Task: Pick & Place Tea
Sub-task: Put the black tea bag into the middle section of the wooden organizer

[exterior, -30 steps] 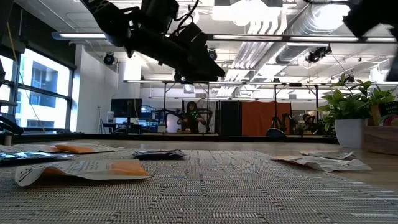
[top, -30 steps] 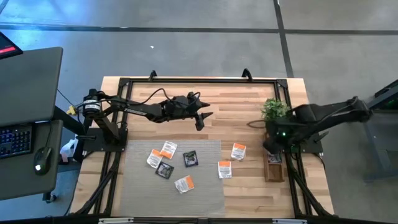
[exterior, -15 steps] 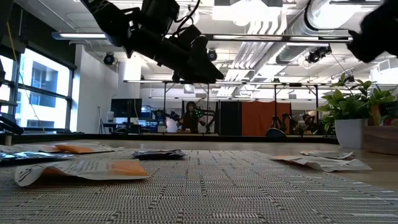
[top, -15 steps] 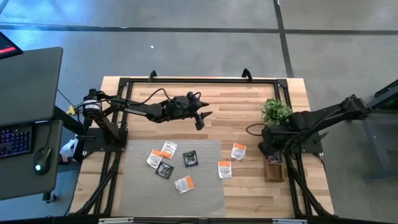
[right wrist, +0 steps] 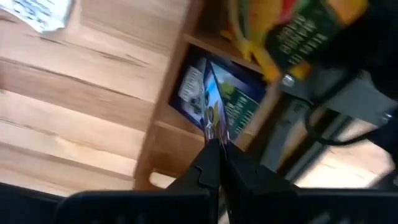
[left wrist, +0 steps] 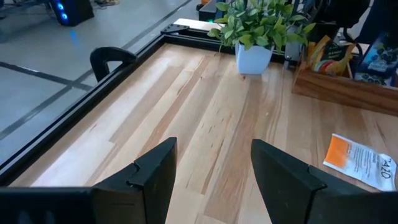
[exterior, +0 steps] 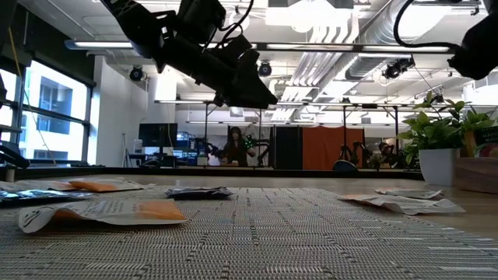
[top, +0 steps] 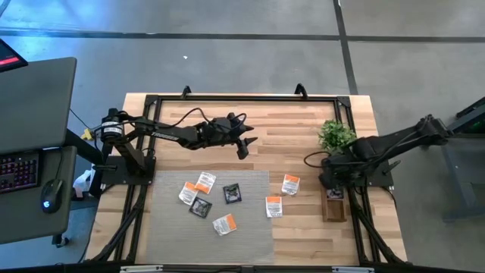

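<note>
The right gripper (right wrist: 216,144) sits over the wooden tray (top: 333,205) by the plant (top: 334,134), its fingers pinched on what looks like a sachet (right wrist: 214,99) standing in the tray. The left gripper (top: 244,145) hangs spread and empty above bare table (top: 288,121). Other tea sachets (top: 204,182) lie on the mat (top: 250,227) and beside it.

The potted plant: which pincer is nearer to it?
Right. The right pincer is just beside the plant, over the wooden tray. The left pincer hovers far across the table, open.
</note>
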Robot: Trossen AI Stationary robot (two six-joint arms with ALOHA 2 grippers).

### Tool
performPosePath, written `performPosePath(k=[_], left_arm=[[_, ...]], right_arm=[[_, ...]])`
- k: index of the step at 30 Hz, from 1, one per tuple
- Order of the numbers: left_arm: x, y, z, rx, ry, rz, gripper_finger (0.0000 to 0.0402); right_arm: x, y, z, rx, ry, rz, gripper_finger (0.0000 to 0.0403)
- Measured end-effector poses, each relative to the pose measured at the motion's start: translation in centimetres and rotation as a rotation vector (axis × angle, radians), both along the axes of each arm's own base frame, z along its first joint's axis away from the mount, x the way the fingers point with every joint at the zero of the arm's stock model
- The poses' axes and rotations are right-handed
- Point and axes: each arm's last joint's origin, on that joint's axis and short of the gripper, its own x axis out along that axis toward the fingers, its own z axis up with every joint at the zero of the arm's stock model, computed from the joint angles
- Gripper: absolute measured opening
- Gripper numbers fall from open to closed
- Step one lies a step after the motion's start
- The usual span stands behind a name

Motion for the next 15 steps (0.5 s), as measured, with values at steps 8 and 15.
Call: performPosePath(k=[8,15], left_arm=[[-0.02,0.00,-0.06,-0.001,0.006,0.000,0.0205],[-0.05,0.00,-0.14,-0.003,0.015,-0.001,0.0205]], right_arm=[[0.33,0.02,-0.47,-0.030,0.018,-0.029,0.0005],[0.46,0.03,-0.52,-0.038,0.019,-0.056,0.0052]])
